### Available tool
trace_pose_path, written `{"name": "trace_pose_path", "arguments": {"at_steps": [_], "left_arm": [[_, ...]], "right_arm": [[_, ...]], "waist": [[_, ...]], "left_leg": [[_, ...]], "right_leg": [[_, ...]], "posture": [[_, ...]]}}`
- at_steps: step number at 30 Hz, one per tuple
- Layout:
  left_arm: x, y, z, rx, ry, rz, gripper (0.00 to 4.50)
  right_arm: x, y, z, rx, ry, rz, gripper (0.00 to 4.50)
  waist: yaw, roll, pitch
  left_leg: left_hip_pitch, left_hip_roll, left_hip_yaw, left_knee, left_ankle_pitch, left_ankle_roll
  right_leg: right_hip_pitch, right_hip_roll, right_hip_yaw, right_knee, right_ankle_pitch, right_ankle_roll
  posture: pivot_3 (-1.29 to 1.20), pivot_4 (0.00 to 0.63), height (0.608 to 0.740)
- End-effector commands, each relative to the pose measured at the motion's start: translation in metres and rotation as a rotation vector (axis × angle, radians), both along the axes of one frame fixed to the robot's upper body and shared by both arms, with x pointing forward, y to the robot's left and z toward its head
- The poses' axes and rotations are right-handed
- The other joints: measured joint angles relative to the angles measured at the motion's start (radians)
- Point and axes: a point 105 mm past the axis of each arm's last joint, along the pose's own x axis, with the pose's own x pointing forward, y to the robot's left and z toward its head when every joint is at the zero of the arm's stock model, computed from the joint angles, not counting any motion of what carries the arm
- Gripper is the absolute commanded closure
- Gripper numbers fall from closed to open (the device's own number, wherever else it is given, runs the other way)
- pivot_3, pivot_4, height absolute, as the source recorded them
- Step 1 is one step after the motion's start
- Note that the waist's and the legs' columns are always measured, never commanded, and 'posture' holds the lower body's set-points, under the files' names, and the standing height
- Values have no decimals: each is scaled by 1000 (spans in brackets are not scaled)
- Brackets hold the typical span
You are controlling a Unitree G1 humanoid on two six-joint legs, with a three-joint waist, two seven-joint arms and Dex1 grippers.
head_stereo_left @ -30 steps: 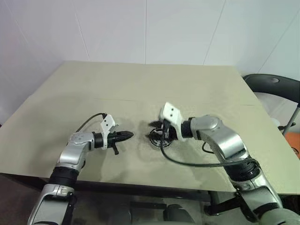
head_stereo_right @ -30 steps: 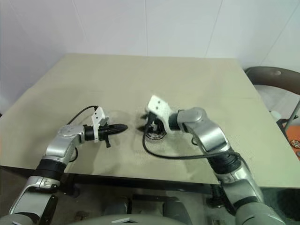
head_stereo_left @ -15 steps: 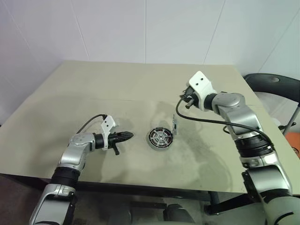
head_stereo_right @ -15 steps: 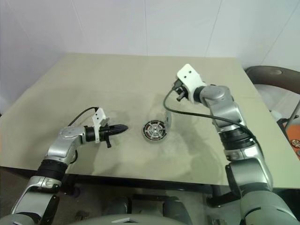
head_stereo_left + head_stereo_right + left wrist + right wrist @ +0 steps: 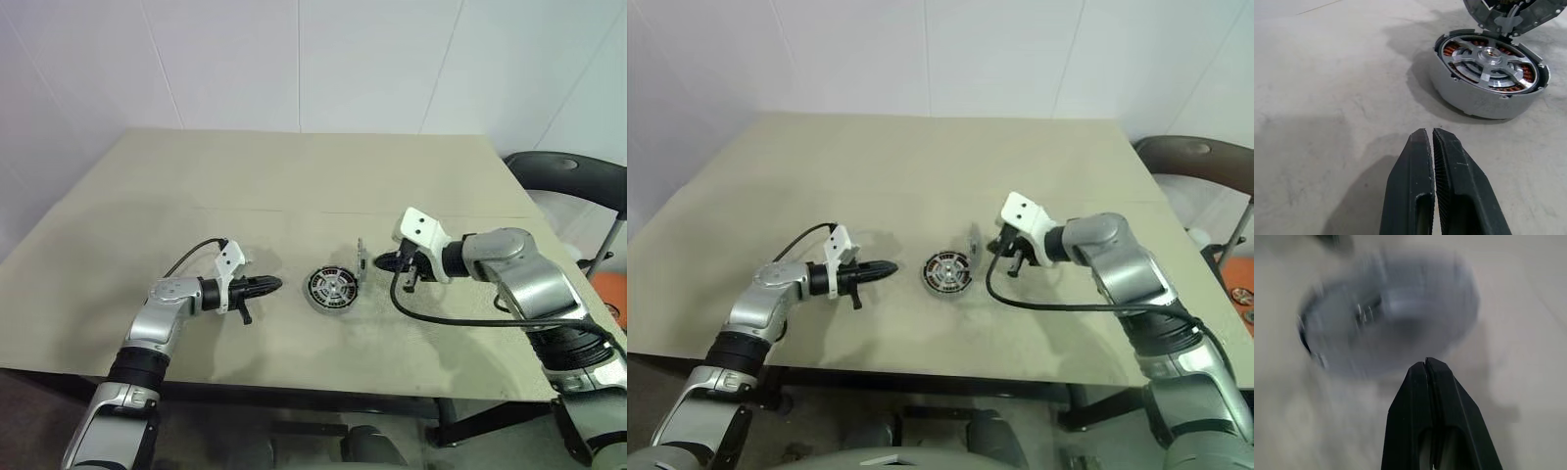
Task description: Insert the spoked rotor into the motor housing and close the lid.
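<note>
While the lid (image 5: 361, 261) stands upright, right gripper (image 5: 383, 262) is closed.

Both eye views look forward and down from the head over the beige table (image 5: 294, 186), the two arms reaching in from the near edge. They share nearly the same scene, the right eye view set a touch further right. The left wrist view sits low and close, looking along the left gripper (image 5: 1431, 139) across the tabletop at the motor housing (image 5: 1488, 73). The right wrist view faces along the right gripper (image 5: 1426, 369), very near the blurred lid (image 5: 1391, 318).
</note>
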Motion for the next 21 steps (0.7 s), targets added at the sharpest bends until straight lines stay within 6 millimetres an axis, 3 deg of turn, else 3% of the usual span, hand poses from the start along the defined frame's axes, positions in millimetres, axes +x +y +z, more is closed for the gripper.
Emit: {"name": "trace_pose_path", "arguments": {"at_steps": [1,5,14,21], "left_arm": [[3,-4,14,-10,-49,-19,4277],[3,-3,15,-6,-50,-15,4277],[3,0,15,-1,-50,-3,4277],[4,-1,14,2,-50,4,4277]], "right_arm": [[3,7,17,74,-49,-19,4473],[1,17,10,125,-22,-40,4473],[-14,42,-37,91,92,-68,4473],[-10,58,-40,151,92,-121,4473]], "waist": [[-1,0,0],[-1,0,0],[-7,0,0],[-8,0,0]], "left_leg": [[0,0,0,0,0,0],[0,0,0,1,0,0],[0,0,0,1,0,0],[1,0,0,2,0,0]], "right_leg": [[0,0,0,0,0,0],[0,0,0,0,0,0],[0,0,0,1,0,0],[1,0,0,1,0,0]], "posture": [[0,0,740],[0,0,740],[0,0,740],[0,0,740]]}}
